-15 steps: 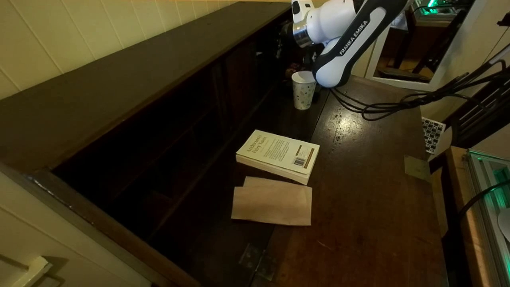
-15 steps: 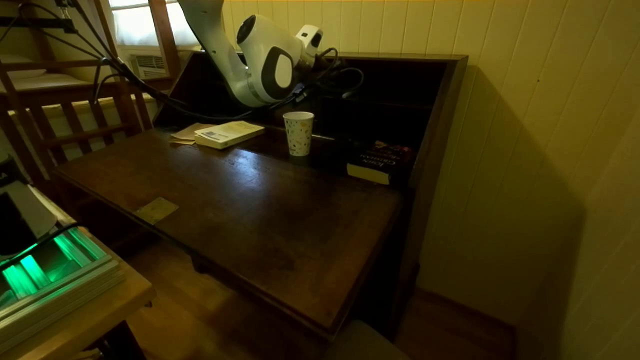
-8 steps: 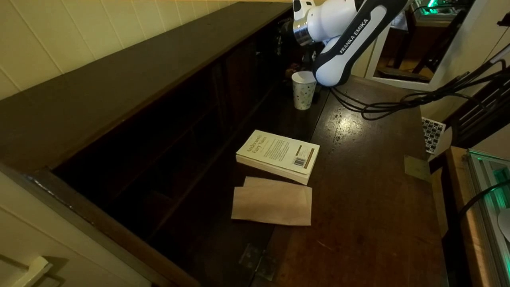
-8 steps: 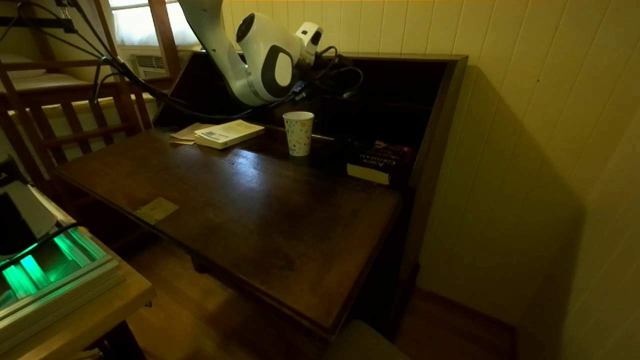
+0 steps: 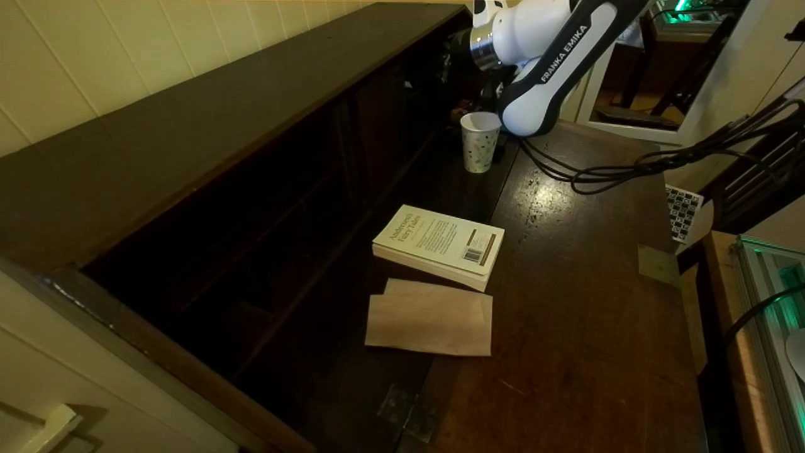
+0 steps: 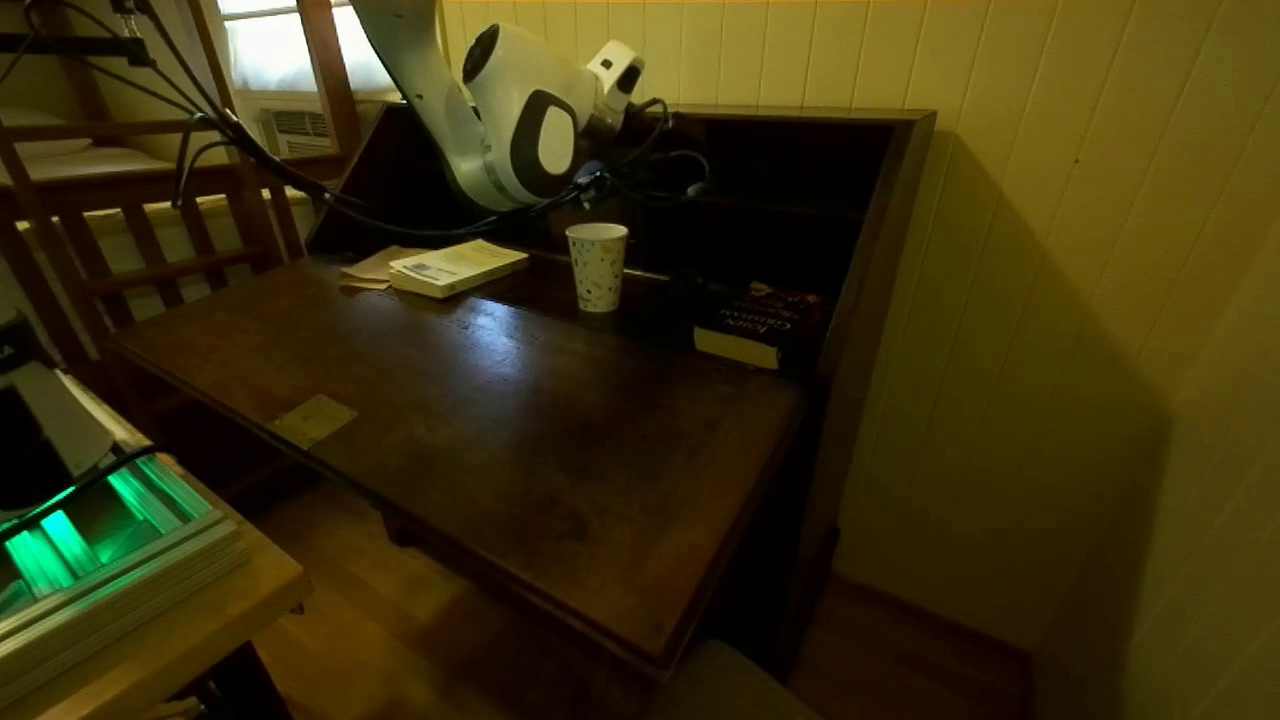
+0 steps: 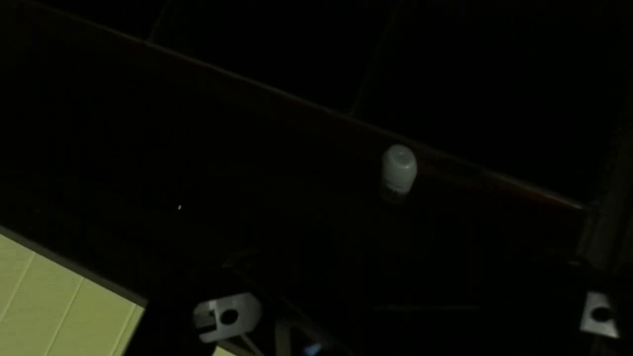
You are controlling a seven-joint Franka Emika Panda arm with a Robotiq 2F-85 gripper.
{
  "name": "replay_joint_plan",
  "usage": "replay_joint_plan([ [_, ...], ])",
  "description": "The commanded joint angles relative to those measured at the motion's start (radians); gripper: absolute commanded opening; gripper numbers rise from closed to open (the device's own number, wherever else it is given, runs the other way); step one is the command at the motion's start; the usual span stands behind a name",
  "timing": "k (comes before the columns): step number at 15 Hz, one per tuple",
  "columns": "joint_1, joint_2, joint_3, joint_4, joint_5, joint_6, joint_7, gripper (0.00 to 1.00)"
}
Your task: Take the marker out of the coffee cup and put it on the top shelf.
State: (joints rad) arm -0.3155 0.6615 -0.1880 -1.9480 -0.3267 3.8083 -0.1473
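Marker [image 7: 399, 170] (pale rounded end showing, rest lost in shadow) sits in dark shelving unit [image 6: 885, 220] behind coffee cup [image 6: 598, 268]; which shelf, I cannot tell. My gripper [image 7: 410, 315] points its way, fingers [image 7: 247, 311] spread wide, well apart. My arm [image 6: 525, 100] reaches toward shelving, higher than cup, which stands upright on wooden desktop [image 6: 480, 420]. Top shelf [image 5: 239, 107] runs above cup's level. Near cup lies white book [image 5: 440, 245]; farther from cup, brown paper [image 5: 429, 319]. On cup's opposite side, dark book [image 6: 760, 322].
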Motion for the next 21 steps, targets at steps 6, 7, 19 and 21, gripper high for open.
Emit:
replay_joint_plan([
  [6,-0.001,-0.147,0.005,-0.169,0.042,-0.007,0.047,1.00],
  [7,-0.002,-0.164,0.007,-0.186,0.038,-0.013,0.052,1.00],
  [19,-0.038,-0.394,0.006,-0.378,-0.032,-0.181,0.154,1.00],
  [21,-0.066,-0.429,0.023,-0.400,-0.068,-0.218,0.185,1.00],
])
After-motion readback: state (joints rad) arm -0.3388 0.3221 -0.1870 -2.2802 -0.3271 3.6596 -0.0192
